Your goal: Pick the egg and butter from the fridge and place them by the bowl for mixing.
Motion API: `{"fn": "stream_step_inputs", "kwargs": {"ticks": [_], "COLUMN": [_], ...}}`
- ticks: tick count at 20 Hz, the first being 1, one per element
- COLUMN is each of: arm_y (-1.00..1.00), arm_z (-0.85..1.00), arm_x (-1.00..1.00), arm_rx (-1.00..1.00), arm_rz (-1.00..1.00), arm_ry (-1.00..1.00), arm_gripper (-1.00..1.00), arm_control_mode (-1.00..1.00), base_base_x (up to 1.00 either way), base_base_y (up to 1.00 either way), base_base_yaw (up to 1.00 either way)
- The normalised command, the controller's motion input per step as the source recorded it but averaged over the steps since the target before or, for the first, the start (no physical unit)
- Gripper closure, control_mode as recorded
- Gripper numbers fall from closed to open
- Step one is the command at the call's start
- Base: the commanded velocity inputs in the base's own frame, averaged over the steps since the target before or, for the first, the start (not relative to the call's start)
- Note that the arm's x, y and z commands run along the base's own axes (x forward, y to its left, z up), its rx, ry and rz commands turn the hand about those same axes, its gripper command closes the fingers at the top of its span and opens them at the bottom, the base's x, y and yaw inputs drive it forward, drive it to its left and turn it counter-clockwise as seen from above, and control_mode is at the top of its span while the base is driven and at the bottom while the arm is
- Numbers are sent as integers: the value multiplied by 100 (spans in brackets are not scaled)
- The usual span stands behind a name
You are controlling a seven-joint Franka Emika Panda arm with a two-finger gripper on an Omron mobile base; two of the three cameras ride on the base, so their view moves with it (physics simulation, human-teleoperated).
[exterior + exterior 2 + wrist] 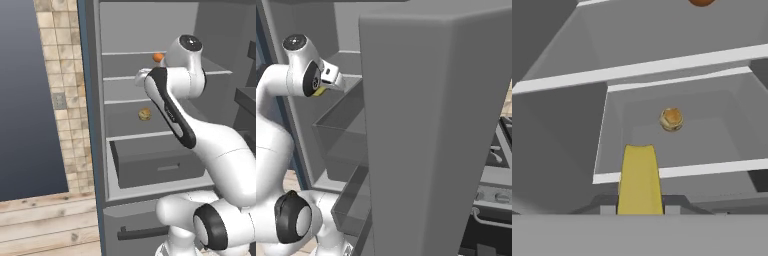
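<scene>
fridge [150, 30] open – egg [158, 57] upper shelf | speckled ball [671, 119] lower shelf | gripper [640, 209] clamped on butter [639, 180]

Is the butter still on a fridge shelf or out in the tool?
In the tool: the yellow butter sticks out between its fingers, clear of the fridge shelves.

A tan, lumpy round food item [144, 114] sits alone on a pale shelf. Left of the open appliance runs a strip of beige tiled wall [65, 100], with a wooden plank floor [45, 220] below it.
</scene>
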Motion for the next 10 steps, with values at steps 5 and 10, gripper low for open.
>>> {"fn": "stream_step_inputs", "kwargs": {"ticks": [5,10], "arm_y": [19,16], "arm_z": [10,2], "arm_x": [-49,-51], "arm_rx": [1,4], "arm_rz": [0,0], "arm_ry": [0,0], "arm_gripper": [100,100], "arm_control_mode": [-100,-100], "base_base_x": [0,0], "base_base_y": [0,0], "base_base_yaw": [0,0]}}
